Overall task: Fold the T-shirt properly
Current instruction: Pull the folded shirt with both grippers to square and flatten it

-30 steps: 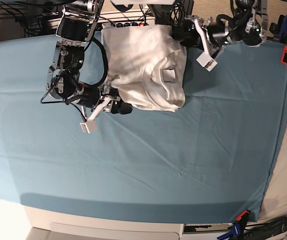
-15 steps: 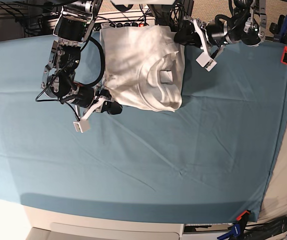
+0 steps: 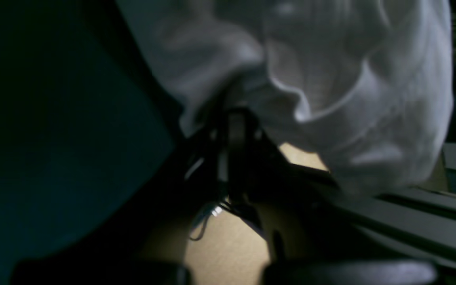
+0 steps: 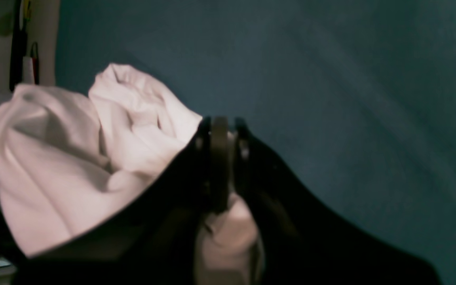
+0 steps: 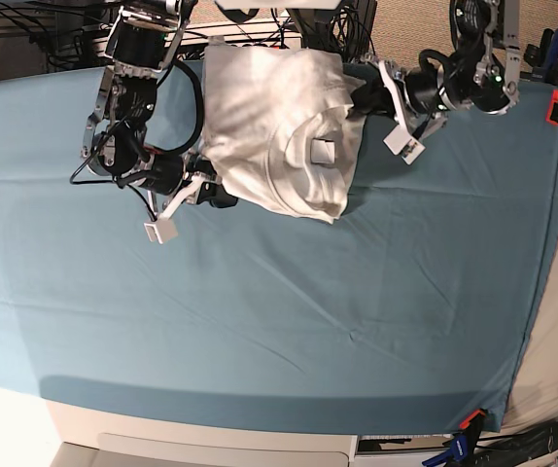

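Observation:
The white T-shirt lies bunched at the back middle of the teal table cloth, its collar facing up. My right gripper is at the shirt's near left corner, shut on the fabric. In the right wrist view the fingers pinch a fold of the T-shirt. My left gripper is at the shirt's far right edge, also shut on the fabric. The left wrist view shows dark fingers closed on the T-shirt, which hangs in folds above them.
Orange clamps hold the cloth at the far right edge, and another clamp sits at the near right corner. Cables and arm mounts crowd the back edge behind the shirt.
Both grippers have shut on the shirt's edges. The shirt has bunched up and its near edge has shifted a little left and toward the front.

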Robot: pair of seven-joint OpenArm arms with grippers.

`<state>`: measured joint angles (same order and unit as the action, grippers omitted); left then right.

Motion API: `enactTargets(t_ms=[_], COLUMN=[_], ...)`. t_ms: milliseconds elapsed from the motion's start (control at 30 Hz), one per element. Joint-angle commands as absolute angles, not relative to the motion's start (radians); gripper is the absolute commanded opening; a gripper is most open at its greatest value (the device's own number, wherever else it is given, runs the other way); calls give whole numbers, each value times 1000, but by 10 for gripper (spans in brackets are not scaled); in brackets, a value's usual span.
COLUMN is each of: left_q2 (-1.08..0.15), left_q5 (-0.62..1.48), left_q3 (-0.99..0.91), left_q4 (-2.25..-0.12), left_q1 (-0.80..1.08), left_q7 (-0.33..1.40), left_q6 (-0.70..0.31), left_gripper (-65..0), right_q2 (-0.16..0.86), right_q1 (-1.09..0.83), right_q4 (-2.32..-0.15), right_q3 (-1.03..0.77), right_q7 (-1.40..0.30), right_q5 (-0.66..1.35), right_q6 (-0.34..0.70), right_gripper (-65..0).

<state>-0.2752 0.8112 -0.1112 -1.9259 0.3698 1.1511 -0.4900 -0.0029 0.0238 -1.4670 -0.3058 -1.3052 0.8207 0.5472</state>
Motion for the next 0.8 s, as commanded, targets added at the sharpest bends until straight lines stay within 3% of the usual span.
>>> enactTargets(t_ms=[0,400,767], left_q2=[-286,-300,-299], left_q5=[820,769,769], left_q3=[-113,-113,-113], left_q4=[-1941,-1832,-1645], left_q1=[355,214,-14], left_q7=[1124,1106,1107], left_q6=[-490,-460,-460], left_gripper=[-650,-650,-650], right_q2=[0,-3,-14], right_q1=[13,-173,-249], right_q4=[-1494,-1745,-1781], right_q3=[-304,-304,-304], right_q7=[-1331,-1313,-1263], right_q5=[828,811,811], right_q6=[554,555,554], right_gripper=[-650,-650,-650])
